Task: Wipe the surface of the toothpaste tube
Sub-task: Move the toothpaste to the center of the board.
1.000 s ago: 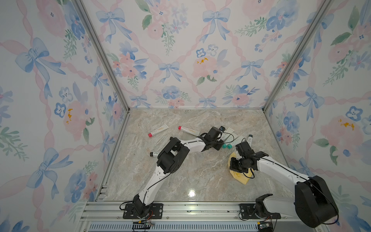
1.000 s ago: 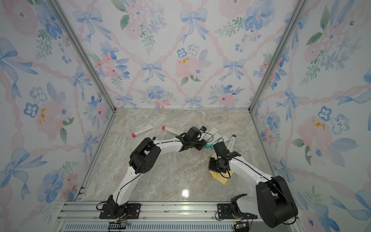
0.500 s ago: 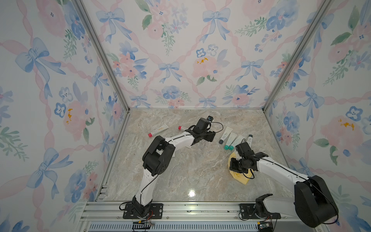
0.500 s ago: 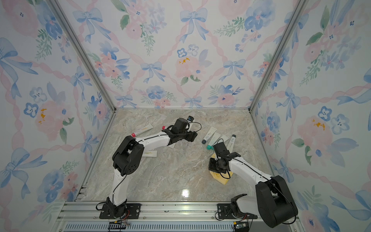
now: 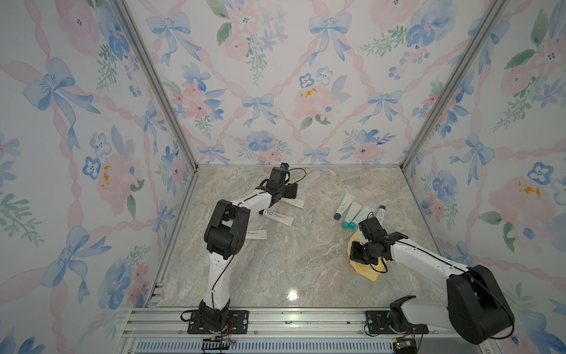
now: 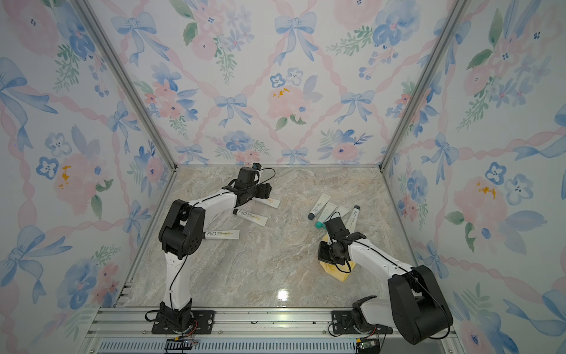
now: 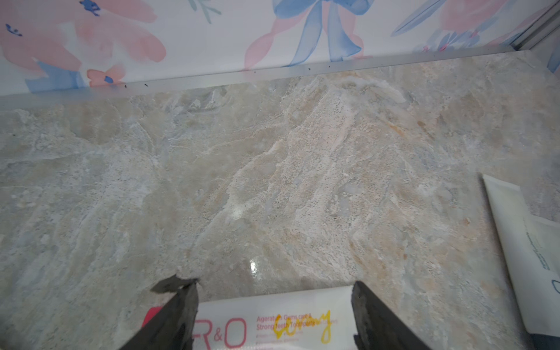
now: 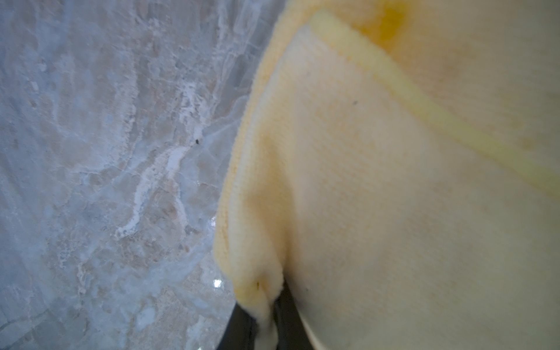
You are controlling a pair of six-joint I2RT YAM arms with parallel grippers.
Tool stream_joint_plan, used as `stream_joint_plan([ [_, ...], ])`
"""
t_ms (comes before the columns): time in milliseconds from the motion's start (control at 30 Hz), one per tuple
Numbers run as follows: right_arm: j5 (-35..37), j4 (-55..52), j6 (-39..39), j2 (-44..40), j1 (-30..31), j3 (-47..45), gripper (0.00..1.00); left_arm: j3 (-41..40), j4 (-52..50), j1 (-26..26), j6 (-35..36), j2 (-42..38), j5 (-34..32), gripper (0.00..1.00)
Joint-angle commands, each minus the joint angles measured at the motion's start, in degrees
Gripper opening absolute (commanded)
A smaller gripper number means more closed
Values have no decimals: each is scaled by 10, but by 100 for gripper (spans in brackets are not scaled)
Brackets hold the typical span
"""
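Plainly, the left gripper (image 7: 271, 287) stands wide open, its 2 dark fingers (image 7: 175, 312) spread over a white toothpaste tube (image 7: 272, 322) that lies flat on the marble table (image 7: 272, 166); the claw holds nothing. The tube carries "R&O" in red, then "Ageratum Gums care & Strong teeth Toothpaste" and a yellow scrawl. The right gripper (image 8: 266, 318) is pinched tight on a fold of the yellow cloth (image 8: 378, 181). In both top views 2 more R&O tubes (image 5: 277, 218) lie close to that one, and 4 capped tubes (image 5: 344, 206) lie beside the cloth.
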Motion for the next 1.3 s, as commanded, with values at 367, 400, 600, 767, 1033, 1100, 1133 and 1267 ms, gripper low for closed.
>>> stream_joint_plan([
  [367,2,2,-4,2,4,-13,13,-16,1,56,-41,35,8,81],
  [400,2,3,-4,2,4,-13,13,-16,1,57,-40,39,12,81],
  [600,3,0,-5,-2,4,-16,13,-17,3,58,-41,53,42,81],
  [767,3,1,-4,-3,4,-17,13,-32,11,52,-41,51,67,80],
  [1033,2,2,-5,-5,4,-17,13,-76,24,19,-42,38,69,77],
  [1100,2,2,-5,-5,4,-17,13,-94,32,9,-42,27,67,77],
  [1133,2,3,-6,-6,4,-18,13,-107,36,4,-43,20,63,77],
  [1267,0,6,-6,-7,4,-21,13,-163,61,-17,-53,-16,60,76],
])
